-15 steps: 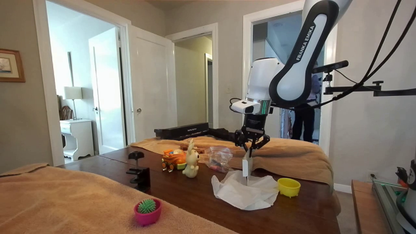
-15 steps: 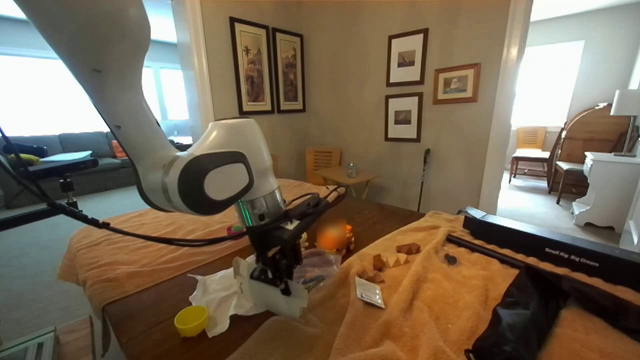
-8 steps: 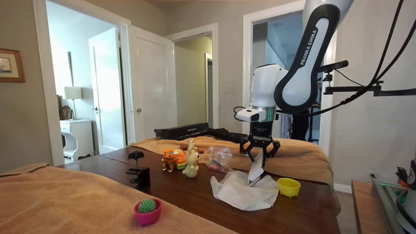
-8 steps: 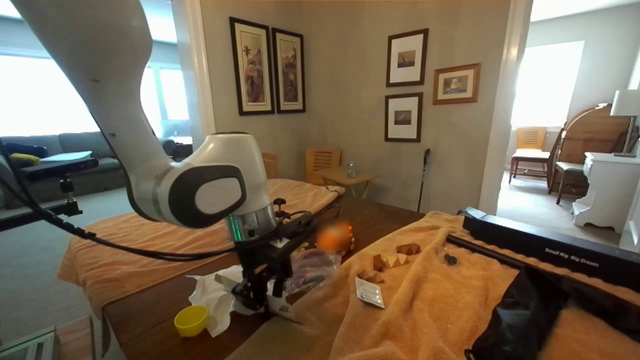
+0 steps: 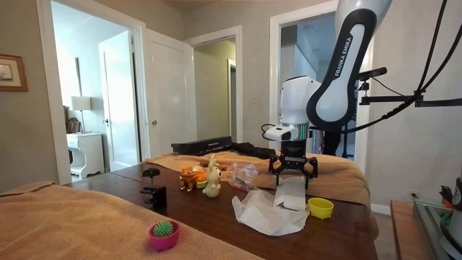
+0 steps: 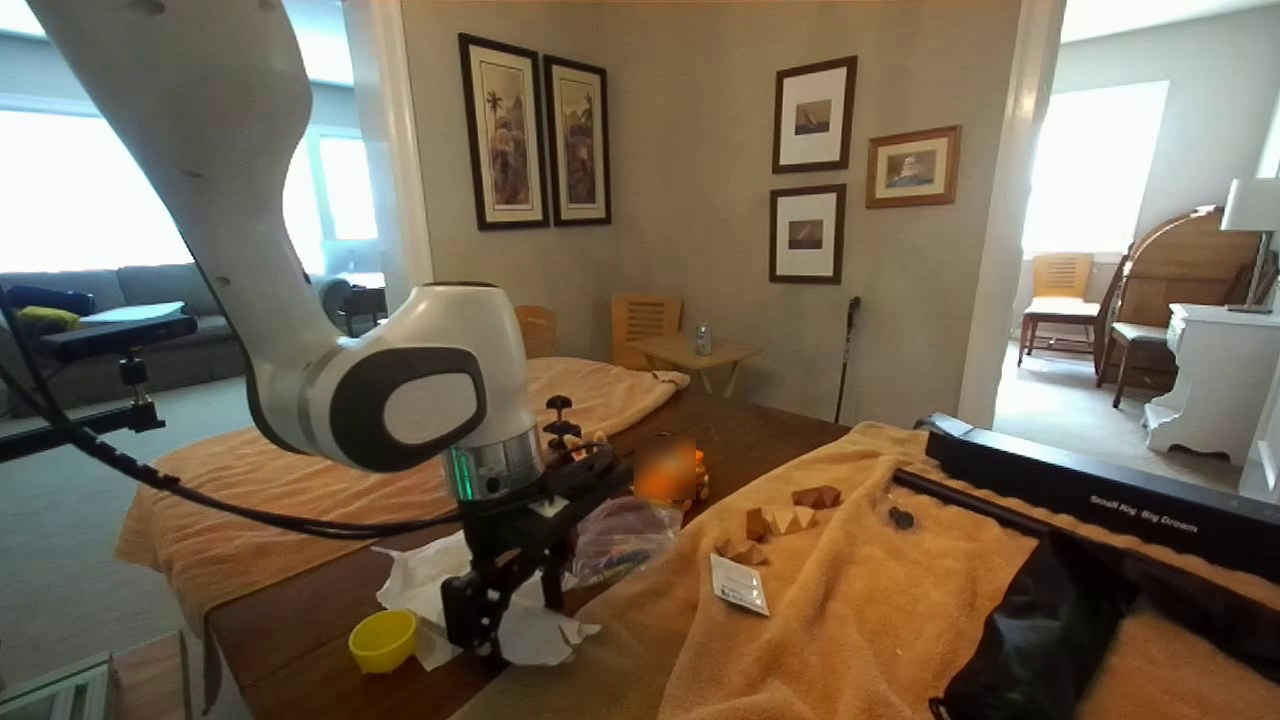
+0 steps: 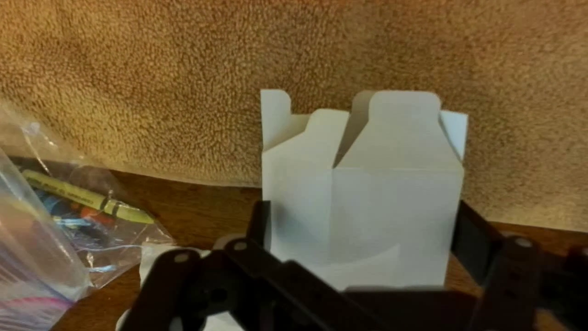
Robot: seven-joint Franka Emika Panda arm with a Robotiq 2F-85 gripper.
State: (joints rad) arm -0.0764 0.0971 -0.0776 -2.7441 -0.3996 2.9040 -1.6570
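White carton (image 5: 290, 193) lies between the jaws, which have just spread from a close pinch to wide apart and seemingly hold nothing, so it looks let go, partly over crumpled paper (image 5: 269, 216) near the yellow bowl (image 5: 321, 208)

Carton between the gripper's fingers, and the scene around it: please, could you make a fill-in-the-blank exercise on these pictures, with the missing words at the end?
1. The paperboard carton between the fingers of the gripper is ____ in colour.
2. In the wrist view, a yellow ____ shows inside the clear plastic bag.
3. In an exterior view, the spiky ball in the pink cup is ____.
4. The robot arm is lettered ____ EMIKA.

Missing words: white; crayon; green; FRANKA.
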